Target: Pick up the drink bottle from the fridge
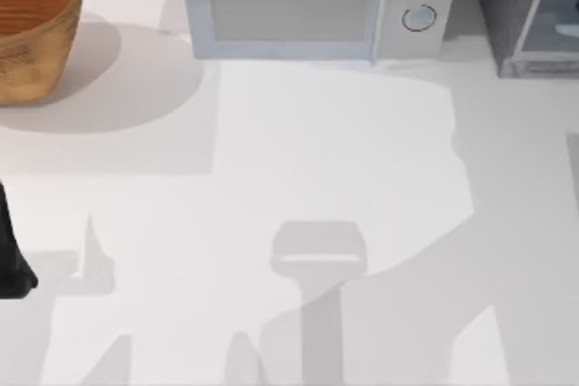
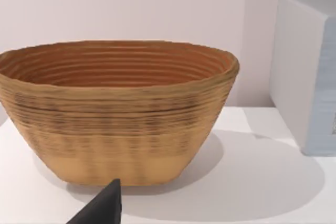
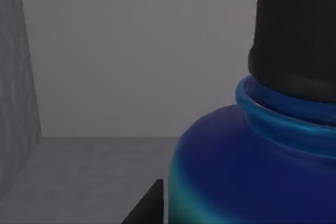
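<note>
The fridge (image 1: 529,15) stands at the upper right of the top view, beside the microwave (image 1: 312,2); a basket (image 1: 27,29) sits at upper left. The right wrist view looks into the fridge's grey interior, where the bottle (image 3: 247,166) stands on the floor with its black cap upright, very close to the camera. Whether the right pincer is apart or clamped cannot be told. The left arm (image 1: 11,259) is parked at the left edge, finger state likewise unclear. Judged step: closing in on the bottle. Next: a secure clamp, then a level withdrawal.
</note>
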`<move>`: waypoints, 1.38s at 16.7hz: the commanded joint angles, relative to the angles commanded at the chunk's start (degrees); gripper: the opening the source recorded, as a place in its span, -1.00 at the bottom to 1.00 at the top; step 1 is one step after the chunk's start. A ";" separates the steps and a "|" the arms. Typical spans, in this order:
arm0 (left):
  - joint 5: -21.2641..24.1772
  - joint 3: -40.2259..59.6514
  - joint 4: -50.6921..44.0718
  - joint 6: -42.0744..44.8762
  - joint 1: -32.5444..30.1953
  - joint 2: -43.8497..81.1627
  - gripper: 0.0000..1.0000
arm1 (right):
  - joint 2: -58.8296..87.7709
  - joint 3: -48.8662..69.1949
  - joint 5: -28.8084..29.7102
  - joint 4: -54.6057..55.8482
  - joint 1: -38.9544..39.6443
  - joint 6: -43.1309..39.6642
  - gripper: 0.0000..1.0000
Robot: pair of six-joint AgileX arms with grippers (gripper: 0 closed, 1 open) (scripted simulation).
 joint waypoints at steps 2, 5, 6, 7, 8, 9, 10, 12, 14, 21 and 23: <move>0.00 0.00 0.00 0.00 0.00 0.00 1.00 | 0.00 0.00 0.00 0.00 0.00 0.00 -0.21; 0.00 0.00 0.00 0.00 0.00 0.00 1.00 | 0.00 0.00 0.00 0.00 0.00 0.00 -0.66; 0.00 0.00 0.00 0.00 0.00 0.00 1.00 | 0.00 0.00 0.00 0.00 0.00 0.00 -0.81; 0.00 0.00 0.00 0.00 0.00 0.00 1.00 | 0.00 0.00 0.00 0.00 0.00 0.00 -0.96; 0.00 0.00 0.00 0.00 0.00 0.00 1.00 | 0.00 0.00 0.00 0.00 0.00 0.00 -1.00; 0.00 0.00 0.00 0.00 0.00 0.00 1.00 | 0.00 0.00 0.00 0.00 0.00 0.00 -1.00; 0.00 0.00 0.00 0.00 0.00 0.00 1.00 | 0.00 0.00 0.00 0.00 0.00 0.00 -1.00; 0.00 0.00 0.00 0.00 0.00 0.00 1.00 | 0.00 0.00 0.00 0.00 0.00 0.00 -1.00; 0.00 0.00 0.00 0.00 0.00 0.00 1.00 | 0.00 0.00 0.00 0.00 0.00 0.00 -1.00; 0.00 0.00 0.00 0.00 0.00 0.00 1.00 | -4.13 0.49 0.03 -4.88 -0.26 -0.05 -1.00; 0.00 0.00 0.00 0.00 0.00 0.00 1.00 | -6.38 0.99 -0.06 -7.44 -0.21 0.10 -1.00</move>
